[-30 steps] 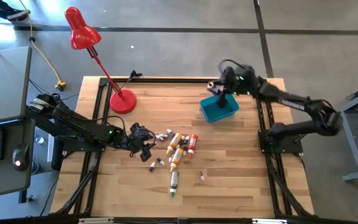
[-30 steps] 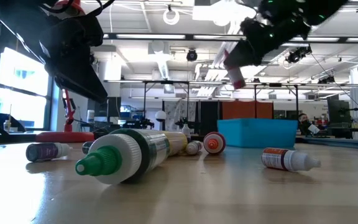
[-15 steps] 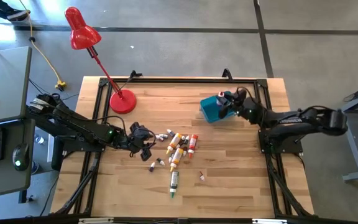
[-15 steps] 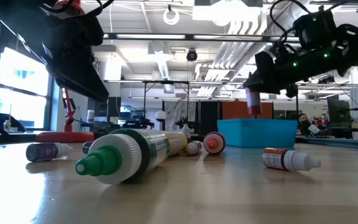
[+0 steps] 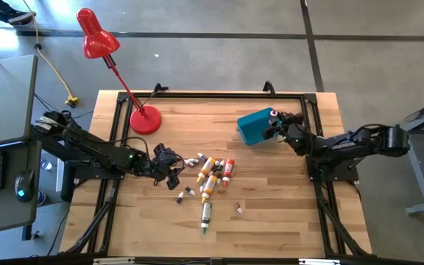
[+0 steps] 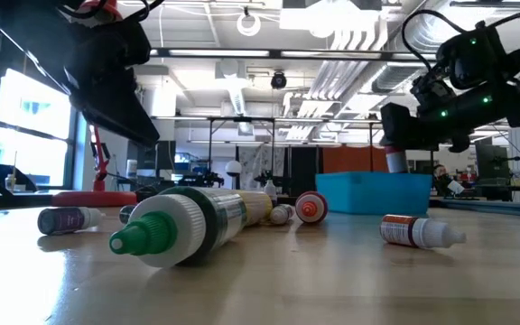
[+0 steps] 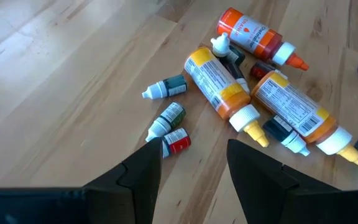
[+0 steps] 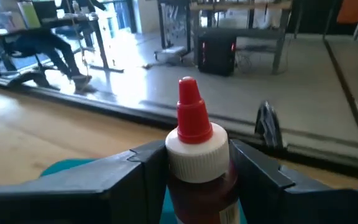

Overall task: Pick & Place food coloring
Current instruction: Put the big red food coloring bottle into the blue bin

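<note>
Several food coloring bottles point(image 5: 212, 173) lie on their sides in a loose pile at the table's middle. A green-tipped tube point(image 5: 206, 216) lies nearer the front. My left gripper point(image 5: 169, 165) hovers open just left of the pile, with small bottles point(image 7: 166, 121) ahead of its fingers. My right gripper point(image 5: 277, 125) is shut on a red food coloring bottle point(image 8: 194, 155) with a white cap and red tip. It holds the bottle over the right part of the blue bin point(image 5: 255, 126). My right gripper pinches the red bottle between its two fingers, at the white cap and the shoulder just below it point(image 8: 169, 163). The fingers come nearly level from the table's right side. The bottle stands upright, red tip up, clear of the table, its lower end point(image 6: 393, 164) just above the bin's rim.
A red desk lamp stands with its base point(image 5: 144, 119) at the far left of the table. One small bottle point(image 5: 238, 210) lies apart at the near right of the pile. Black frame rails point(image 5: 311, 158) run along the table's sides.
My right gripper has come down toward the blue bin and a little toward the table's right edge. It has tipped from slanting down to nearly level. The red bottle it holds has gone from tilted to upright and has sunk close to the bin's rim.
</note>
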`<control>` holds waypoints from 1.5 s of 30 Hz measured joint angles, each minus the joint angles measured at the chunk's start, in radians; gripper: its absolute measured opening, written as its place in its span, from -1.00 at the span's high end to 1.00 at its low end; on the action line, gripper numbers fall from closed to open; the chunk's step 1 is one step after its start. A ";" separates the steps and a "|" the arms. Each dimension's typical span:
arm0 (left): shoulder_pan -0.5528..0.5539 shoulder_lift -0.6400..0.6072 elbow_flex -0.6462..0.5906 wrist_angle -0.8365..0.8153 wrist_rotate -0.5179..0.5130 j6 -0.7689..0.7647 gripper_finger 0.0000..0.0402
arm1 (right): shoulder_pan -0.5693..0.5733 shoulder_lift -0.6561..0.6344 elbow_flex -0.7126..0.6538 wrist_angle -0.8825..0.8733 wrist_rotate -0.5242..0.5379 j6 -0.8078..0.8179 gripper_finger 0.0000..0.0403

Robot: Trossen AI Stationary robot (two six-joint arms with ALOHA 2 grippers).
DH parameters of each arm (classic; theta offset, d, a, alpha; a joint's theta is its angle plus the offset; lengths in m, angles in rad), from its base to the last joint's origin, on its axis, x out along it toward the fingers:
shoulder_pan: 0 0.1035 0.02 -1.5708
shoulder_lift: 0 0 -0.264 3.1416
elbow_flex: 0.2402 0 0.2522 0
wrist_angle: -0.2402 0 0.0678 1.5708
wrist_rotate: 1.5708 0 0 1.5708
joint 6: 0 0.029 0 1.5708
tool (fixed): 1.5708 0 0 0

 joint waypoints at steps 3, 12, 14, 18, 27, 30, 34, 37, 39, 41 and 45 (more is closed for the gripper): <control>0.000 0.000 0.000 0.000 -0.015 0.017 0.11 | -0.036 0.018 0.002 0.061 -0.034 -0.030 0.27; 0.000 0.000 0.000 0.000 -0.049 0.022 0.11 | -0.137 0.176 0.004 0.134 -0.098 0.047 0.27; 0.000 0.000 0.000 0.000 -0.049 0.022 0.11 | -0.152 0.218 0.004 0.242 -0.086 0.004 0.27; 0.000 0.000 0.000 0.000 -0.049 0.022 0.11 | -0.197 0.289 0.011 0.368 -0.150 -0.006 0.24; 0.000 0.000 0.000 -0.001 -0.050 0.022 0.11 | -0.236 0.518 0.112 0.372 -0.179 0.030 0.27; 0.000 0.000 0.000 -0.001 -0.050 0.022 0.11 | -0.236 0.573 0.159 0.395 -0.176 -0.034 0.25; 0.000 0.000 0.000 -0.002 -0.050 0.022 0.11 | -0.237 0.614 0.196 0.396 -0.128 -0.029 0.23; 0.000 0.000 0.000 -0.004 -0.050 0.022 0.11 | -0.250 0.633 0.203 0.396 -0.133 -0.004 0.23; 0.000 0.000 0.000 -0.004 -0.050 0.022 0.11 | -0.257 0.639 0.200 0.398 -0.131 0.011 0.23; 0.000 0.000 0.000 -0.005 -0.049 0.017 0.11 | -0.260 0.640 0.200 0.392 -0.114 0.015 0.21; 0.000 0.000 0.000 -0.006 -0.038 0.010 0.11 | -0.261 0.640 0.199 0.403 -0.122 0.009 0.13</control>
